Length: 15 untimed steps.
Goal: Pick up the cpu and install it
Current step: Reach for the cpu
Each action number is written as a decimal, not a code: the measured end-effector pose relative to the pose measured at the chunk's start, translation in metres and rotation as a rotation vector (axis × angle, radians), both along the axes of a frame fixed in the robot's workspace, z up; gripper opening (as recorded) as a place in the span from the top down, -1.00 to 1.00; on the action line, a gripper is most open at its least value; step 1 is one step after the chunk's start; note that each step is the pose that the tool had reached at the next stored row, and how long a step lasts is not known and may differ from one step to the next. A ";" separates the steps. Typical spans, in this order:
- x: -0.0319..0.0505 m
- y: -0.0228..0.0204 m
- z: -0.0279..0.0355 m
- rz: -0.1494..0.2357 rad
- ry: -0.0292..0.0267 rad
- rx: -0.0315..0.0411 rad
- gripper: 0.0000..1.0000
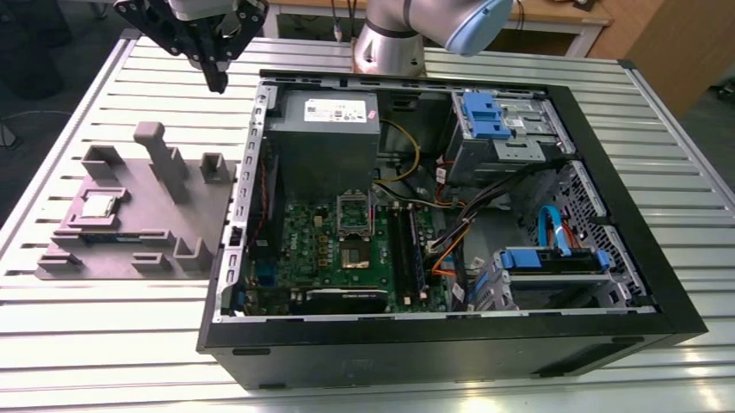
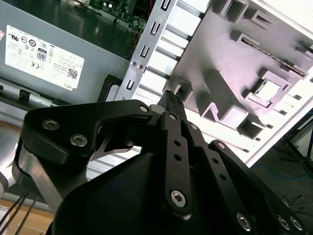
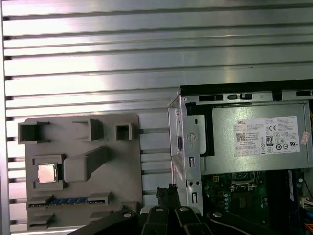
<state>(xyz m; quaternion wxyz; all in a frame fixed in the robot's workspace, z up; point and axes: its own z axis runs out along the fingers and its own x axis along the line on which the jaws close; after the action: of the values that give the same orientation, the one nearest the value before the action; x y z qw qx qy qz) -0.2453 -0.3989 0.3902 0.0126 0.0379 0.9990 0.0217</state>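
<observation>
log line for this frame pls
gripper: shut, empty, above table beside case | cpu: in grey holder, not yet picked

This looks like a robotics lab or workshop. A ribbed aluminium desk [image 1: 103,344] carries an opened computer tower [image 1: 460,353] and a grey moulded parts fixture [image 1: 150,194]. A robot arm [image 1: 397,39] rises at its far side, with wooden furniture [image 1: 660,39] behind.

Silver-grey cpu [image 1: 100,205], matte grey fixture block [image 1: 150,219], green motherboard [image 1: 310,237], black hand [image 1: 216,82], ribbed silver table [image 1: 115,327]
</observation>
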 end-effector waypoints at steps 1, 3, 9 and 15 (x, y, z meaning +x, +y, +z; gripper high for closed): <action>-0.0002 0.0000 0.0000 0.000 0.0000 0.0000 0.80; -0.0007 0.0000 0.0000 0.000 0.0000 0.0000 0.80; -0.0024 0.0000 -0.0001 0.000 0.0000 0.0000 0.80; -0.0040 0.0000 -0.0001 0.000 0.0000 0.0000 0.80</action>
<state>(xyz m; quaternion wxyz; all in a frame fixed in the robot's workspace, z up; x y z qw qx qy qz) -0.2493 -0.3990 0.3901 0.0126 0.0378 0.9990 0.0217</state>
